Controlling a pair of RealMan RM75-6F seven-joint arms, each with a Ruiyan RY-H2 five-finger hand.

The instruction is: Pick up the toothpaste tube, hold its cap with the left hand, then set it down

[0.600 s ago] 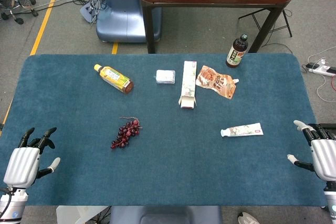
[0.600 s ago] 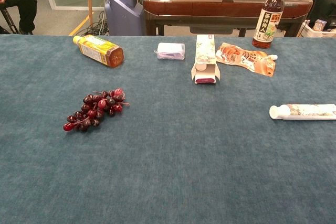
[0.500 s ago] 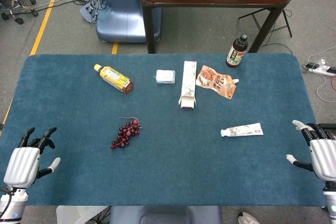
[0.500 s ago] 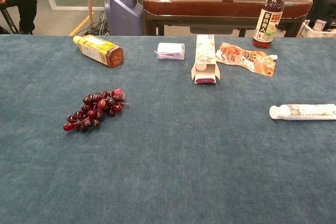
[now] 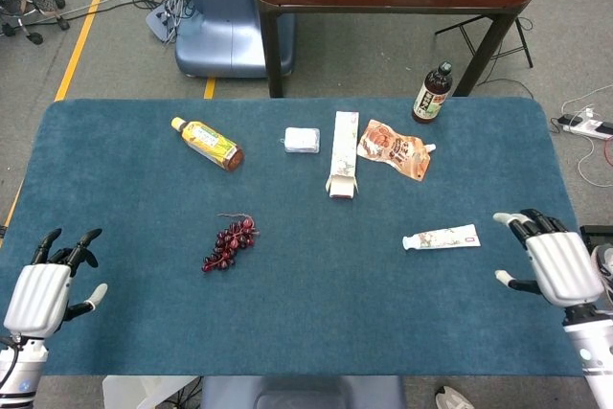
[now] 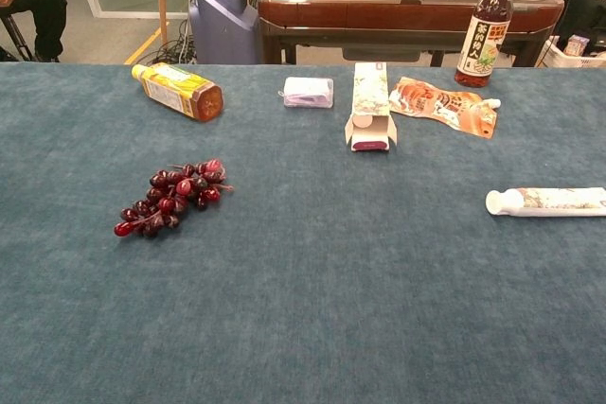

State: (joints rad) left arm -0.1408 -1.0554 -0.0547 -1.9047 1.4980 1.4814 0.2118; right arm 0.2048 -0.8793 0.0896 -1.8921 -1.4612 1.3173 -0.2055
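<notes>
Step in hand: the approach; nothing is picked up yet, so by the look of it the task is barely begun.
Toothpaste tube: the white printed toothpaste tube lies flat on the blue felt-covered table at about 4 o'clock from the table's middle, its white cap pointing to 9 o'clock.
Right robot hand: the right robot hand hovers near the table's 3 o'clock edge, fingers spread, holding nothing, apart from the tube's flat end.
Left robot hand: the left robot hand sits at the 8 o'clock corner, fingers apart and empty, well apart from the tube.
Next move: likely the right robot hand must reach toward 9 o'clock and close around the tube body, leaving the cap free.
Containers: the yellow-labelled tea bottle lies on its side, liquid inside; the dark upright bottle looks full; the tall white carton lies with an end flap open, contents not clear; the orange spouted pouch lies flat.
</notes>
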